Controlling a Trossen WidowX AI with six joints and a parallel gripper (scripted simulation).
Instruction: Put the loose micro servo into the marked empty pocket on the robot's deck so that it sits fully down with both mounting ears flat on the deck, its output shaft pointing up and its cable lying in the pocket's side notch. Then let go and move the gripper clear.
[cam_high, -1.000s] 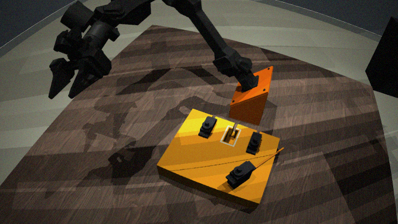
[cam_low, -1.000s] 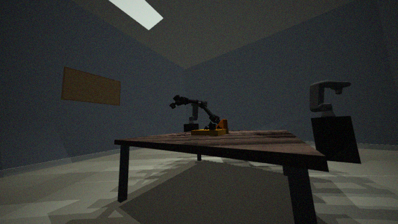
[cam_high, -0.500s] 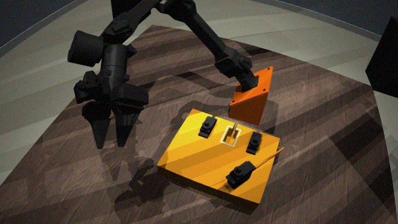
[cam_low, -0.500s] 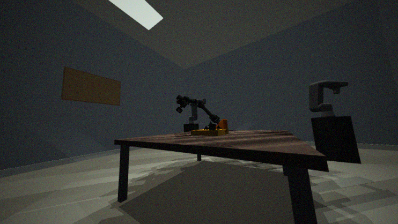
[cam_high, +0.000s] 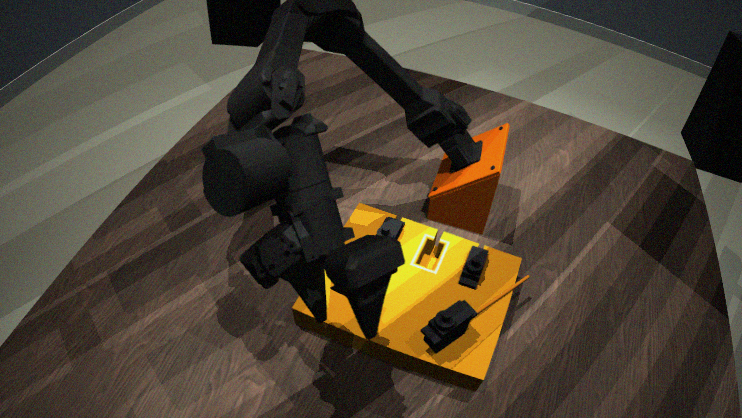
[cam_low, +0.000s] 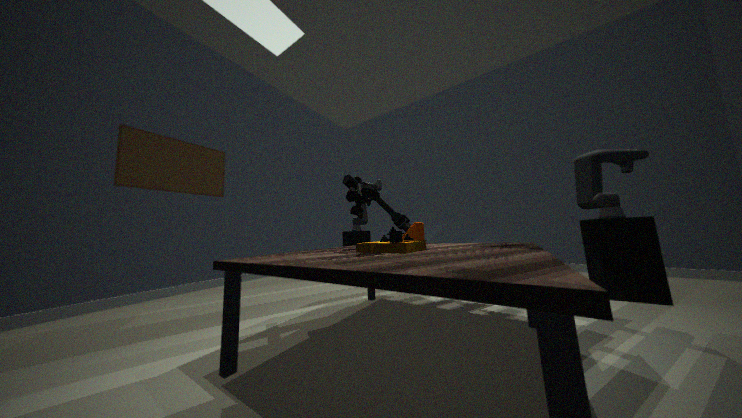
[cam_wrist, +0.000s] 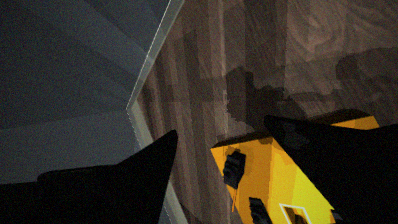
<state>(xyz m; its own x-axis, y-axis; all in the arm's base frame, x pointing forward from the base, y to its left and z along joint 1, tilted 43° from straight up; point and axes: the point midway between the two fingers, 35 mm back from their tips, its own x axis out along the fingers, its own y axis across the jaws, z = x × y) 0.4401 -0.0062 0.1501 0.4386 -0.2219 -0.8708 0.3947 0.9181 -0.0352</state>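
Observation:
My gripper (cam_high: 346, 328) (cam_wrist: 219, 126) is open with nothing between its fingers, pointing down above the near left part of the yellow deck (cam_high: 405, 306) (cam_wrist: 296, 182) (cam_low: 381, 247). The loose black micro servo (cam_high: 450, 322) (cam_wrist: 234, 169) rests on the deck's near right part, right of the gripper in the top view, shaft side up. Its orange cable (cam_high: 502, 293) (cam_wrist: 234, 201) sticks out past the deck's right edge. The white outline (cam_high: 424, 267) (cam_wrist: 292, 205) marks the empty pocket near the far edge. In the exterior view the fingers are too small to make out.
Two other black servos sit in the deck either side of the pocket, one left (cam_high: 392, 228) partly behind the gripper, one right (cam_high: 473, 266) (cam_wrist: 258, 210). An orange wedge (cam_high: 464, 202) (cam_low: 416, 231) stands just beyond the deck, with the arm mounted on it.

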